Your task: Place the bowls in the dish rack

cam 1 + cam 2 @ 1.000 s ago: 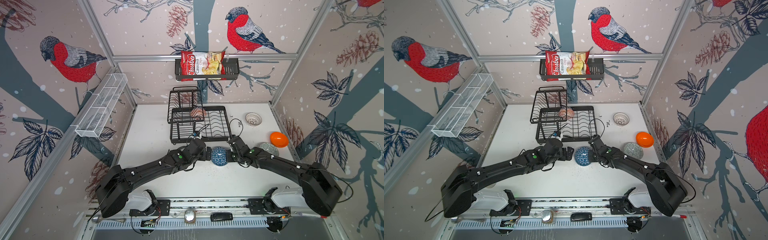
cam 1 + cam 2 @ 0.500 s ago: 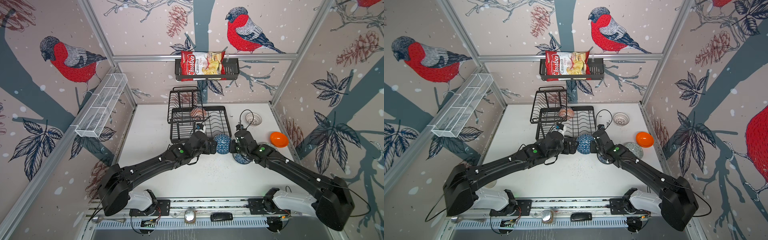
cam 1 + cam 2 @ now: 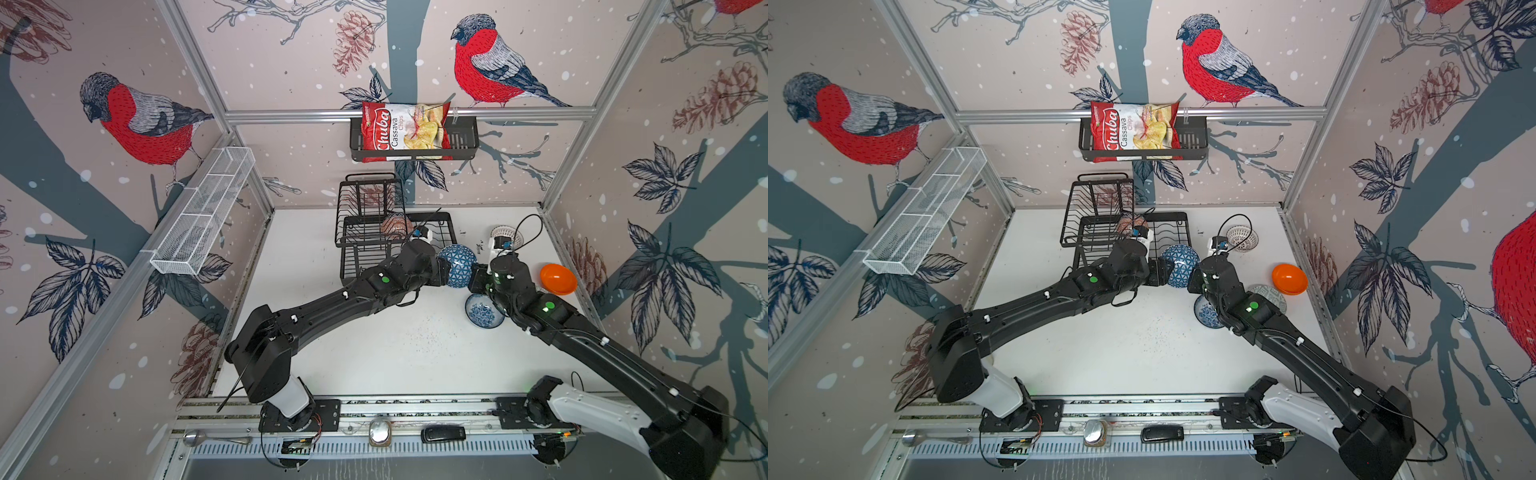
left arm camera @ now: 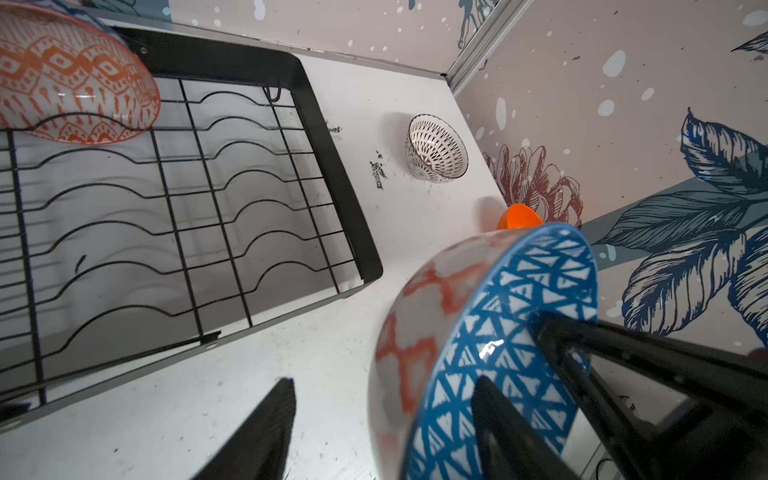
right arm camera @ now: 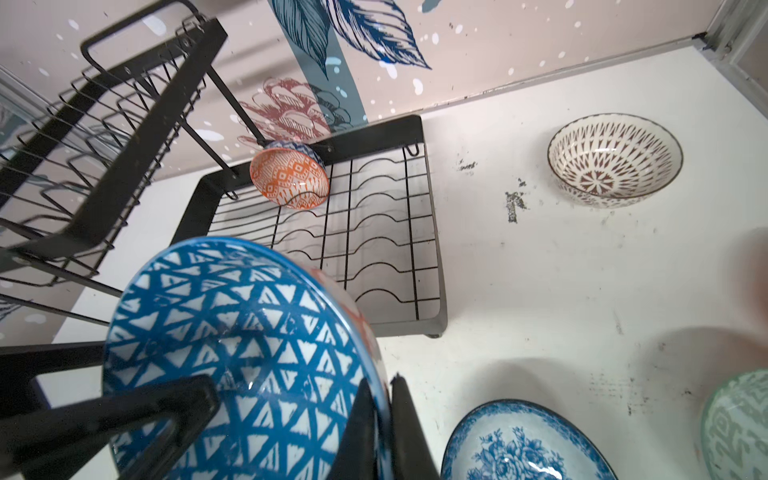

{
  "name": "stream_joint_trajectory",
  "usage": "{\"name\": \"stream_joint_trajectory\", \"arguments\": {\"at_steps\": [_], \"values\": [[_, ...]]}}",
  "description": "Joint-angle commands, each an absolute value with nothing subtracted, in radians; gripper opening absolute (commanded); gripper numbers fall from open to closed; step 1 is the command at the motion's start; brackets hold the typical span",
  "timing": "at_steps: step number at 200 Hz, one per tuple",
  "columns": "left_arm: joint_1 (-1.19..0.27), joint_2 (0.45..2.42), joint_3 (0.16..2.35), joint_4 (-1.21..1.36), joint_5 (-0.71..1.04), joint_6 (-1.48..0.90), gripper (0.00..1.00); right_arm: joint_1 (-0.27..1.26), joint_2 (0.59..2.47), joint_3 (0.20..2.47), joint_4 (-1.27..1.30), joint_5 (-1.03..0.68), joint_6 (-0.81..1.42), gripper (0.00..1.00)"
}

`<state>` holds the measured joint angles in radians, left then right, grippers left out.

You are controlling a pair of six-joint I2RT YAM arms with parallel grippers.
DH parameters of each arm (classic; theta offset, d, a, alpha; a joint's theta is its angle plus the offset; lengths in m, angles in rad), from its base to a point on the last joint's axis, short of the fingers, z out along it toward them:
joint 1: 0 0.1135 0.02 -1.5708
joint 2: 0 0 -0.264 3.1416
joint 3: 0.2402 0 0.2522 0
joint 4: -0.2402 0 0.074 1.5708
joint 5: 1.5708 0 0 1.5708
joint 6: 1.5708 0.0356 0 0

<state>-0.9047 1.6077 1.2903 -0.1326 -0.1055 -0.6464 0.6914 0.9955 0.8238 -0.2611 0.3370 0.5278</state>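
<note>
Six bowls share the tabletop (image 3: 374,353) with the rack (image 4: 332,166), which stands at the middle of the back edge. The left gripper (image 4: 382,386) has its fingers apart, astride the triangle bowl (image 3: 457,266). One finger is on the blue inner side and the other stands clear of the outer side. The right gripper (image 5: 382,380) is clamped on that bowl's rim from the opposite side, holding it on edge at the rack's front right corner. The orange-white bowl (image 5: 289,178) leans in the rack's base tray near its back rim. The lattice bowl (image 5: 615,160) sits near the back right corner. The orange bowl (image 3: 558,279) is by the right edge. The floral bowl (image 3: 482,311) and grey bowl (image 3: 1273,295) lie near it, partly under the right arm (image 3: 582,332).
</note>
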Motion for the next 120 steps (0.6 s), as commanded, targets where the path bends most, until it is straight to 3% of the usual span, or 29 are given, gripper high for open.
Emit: {"name": "stream_joint_trajectory", "arguments": {"at_steps": [1,21,57,91,120], "values": [[-0.901,1.633,1.328,-0.087,-0.083,-0.63,0.56,0.69,0.967,0.809,-0.154,0.38,0.555,0.0],[-0.902,1.647,1.335,-0.068,-0.083,-0.629,0.46,0.69,0.95,0.792,-0.138,0.402,0.57,0.0],[-0.901,1.657,1.337,-0.046,-0.081,-0.635,0.44,0.69,0.946,0.778,-0.141,0.465,0.583,0.0],[-0.902,1.696,1.366,-0.034,-0.055,-0.625,0.17,0.689,0.94,0.765,-0.131,0.483,0.597,0.0],[-0.902,1.727,1.391,-0.031,-0.045,-0.623,0.05,0.69,0.94,0.756,-0.116,0.491,0.603,0.06]]}}
